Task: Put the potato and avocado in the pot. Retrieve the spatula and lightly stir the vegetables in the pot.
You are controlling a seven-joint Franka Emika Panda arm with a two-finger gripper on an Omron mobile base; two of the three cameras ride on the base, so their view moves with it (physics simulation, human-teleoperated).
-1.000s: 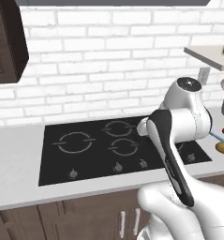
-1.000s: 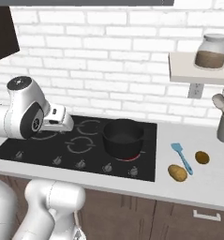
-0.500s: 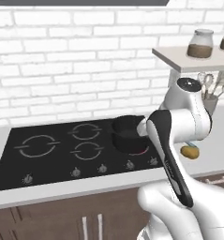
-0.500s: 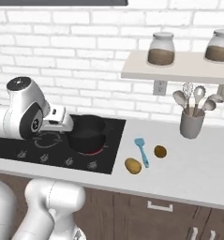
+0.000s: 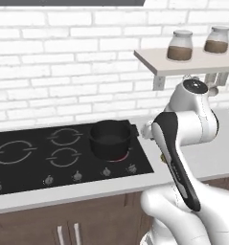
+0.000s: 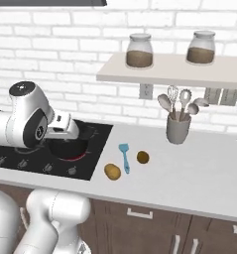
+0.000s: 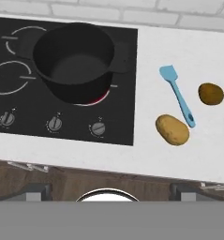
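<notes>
Black pot [image 7: 76,58] is empty, potato [image 7: 172,130], avocado [image 7: 211,93] and spatula [image 7: 178,94] lie on counter [image 7: 146,154]; claw state unclear.

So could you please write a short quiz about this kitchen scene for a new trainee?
1. True or false: the pot already holds the potato.
2. What lies on the counter between the potato and the avocado?
A. a ladle
B. the spatula
C. a jar
3. Fill in: the pot sits on the ___, over a burner that glows red.

Key
1. False: the pot is empty, and the potato lies on the counter to the right of the stove.
2. B
3. stove
</notes>
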